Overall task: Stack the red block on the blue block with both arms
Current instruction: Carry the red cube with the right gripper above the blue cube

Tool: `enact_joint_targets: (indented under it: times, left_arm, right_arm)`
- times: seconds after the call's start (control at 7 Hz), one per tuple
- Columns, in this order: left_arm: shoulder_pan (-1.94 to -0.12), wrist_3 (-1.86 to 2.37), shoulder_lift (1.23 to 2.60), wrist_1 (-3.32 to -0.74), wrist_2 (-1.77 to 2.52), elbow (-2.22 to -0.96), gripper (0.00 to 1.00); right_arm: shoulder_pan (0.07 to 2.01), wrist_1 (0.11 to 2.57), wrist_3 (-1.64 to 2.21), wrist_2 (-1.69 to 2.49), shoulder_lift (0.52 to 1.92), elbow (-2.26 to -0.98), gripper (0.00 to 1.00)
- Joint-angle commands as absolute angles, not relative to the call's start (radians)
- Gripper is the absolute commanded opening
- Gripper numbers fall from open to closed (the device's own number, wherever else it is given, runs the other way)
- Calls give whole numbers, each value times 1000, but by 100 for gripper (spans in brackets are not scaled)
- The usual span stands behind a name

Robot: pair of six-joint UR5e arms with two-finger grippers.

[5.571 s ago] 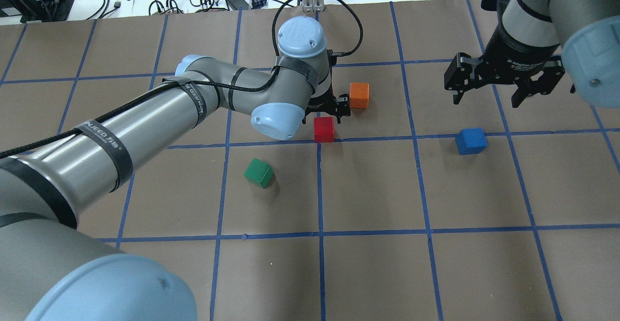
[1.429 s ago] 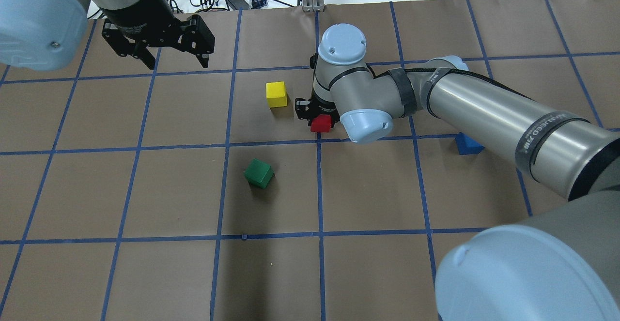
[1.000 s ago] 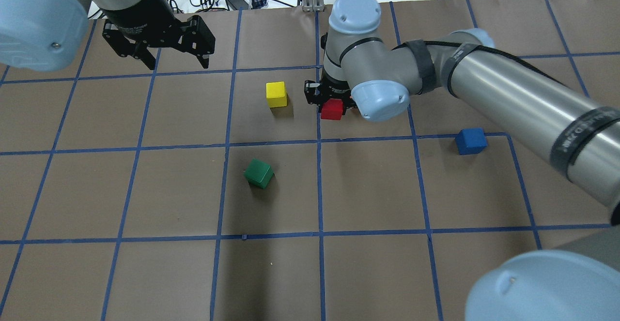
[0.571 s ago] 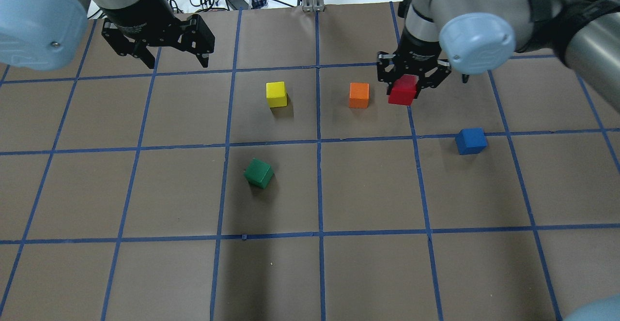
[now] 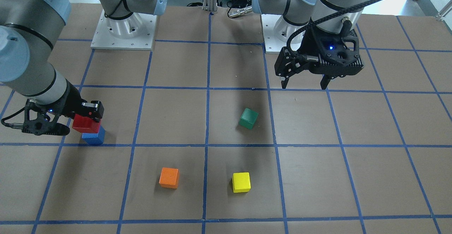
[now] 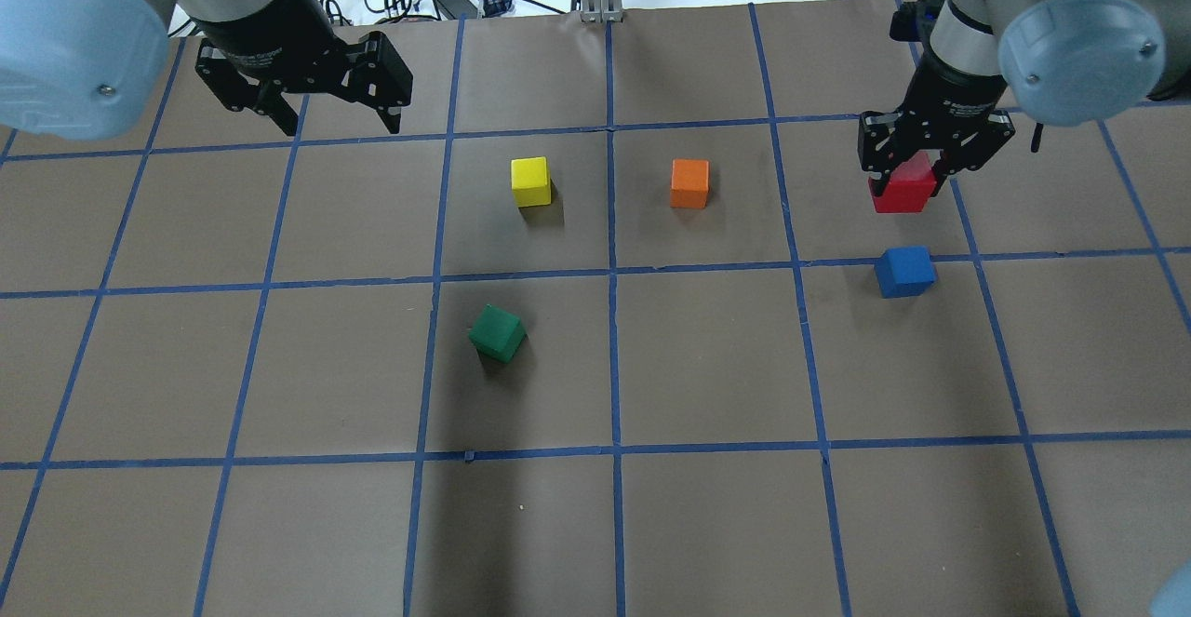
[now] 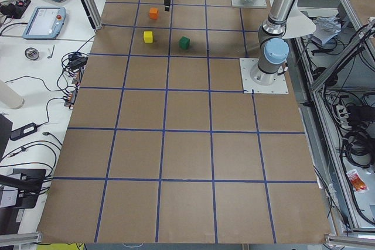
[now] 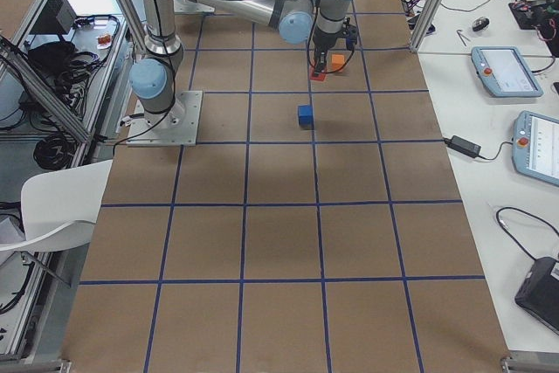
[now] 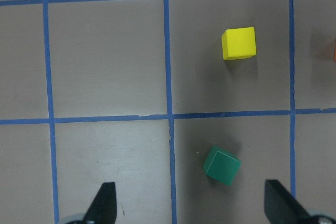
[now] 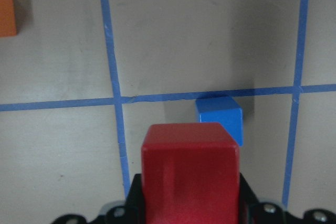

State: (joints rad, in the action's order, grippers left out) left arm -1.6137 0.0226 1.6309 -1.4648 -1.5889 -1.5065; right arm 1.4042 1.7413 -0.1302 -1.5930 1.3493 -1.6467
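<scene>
My right gripper [image 6: 901,191] is shut on the red block [image 6: 903,194] and holds it in the air. The blue block [image 6: 904,271] sits on the table close by, untouched. In the right wrist view the red block [image 10: 190,171] fills the lower middle, with the blue block [image 10: 220,116] just ahead and slightly right. In the front view the red block [image 5: 86,123] overlaps the top of the blue block [image 5: 94,137]. My left gripper [image 6: 337,119] hangs open and empty at the far left, high above the table; it also shows in the front view [image 5: 303,84].
A yellow cube [image 6: 530,181], an orange cube [image 6: 689,182] and a green cube [image 6: 497,332] lie on the brown table with its blue tape grid. The green cube [image 9: 222,165] and the yellow cube [image 9: 239,43] lie below my left gripper. Cables lie beyond the far edge.
The left arm left the red block and drew back to the far left. The right gripper took the red block, lifted it and carried it right, past the orange cube to near the blue block.
</scene>
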Motion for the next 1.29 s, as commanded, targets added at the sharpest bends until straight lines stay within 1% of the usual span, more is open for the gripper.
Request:
enact_joint_targets:
  times: [0.0, 0.14, 0.71, 1.14]
  left_arm:
    - [-1614, 23, 1629, -1465, -1588, -1506, 100]
    - [-1614, 23, 1629, -1463, -1588, -1505, 100]
    - [-1614, 23, 1631, -1463, -1588, -1499, 100]
    - [-1621, 23, 1626, -1465, -1588, -1511, 100]
  right_arm:
    - [1342, 1755, -256, -1597, 1350, -1687, 0]
    - [1338, 1805, -321, -1591, 1350, -1706, 0]
    - [1321, 2105, -380, -1595, 1350, -1880, 0]
    - [1321, 2111, -379, -1586, 1344, -1894, 0]
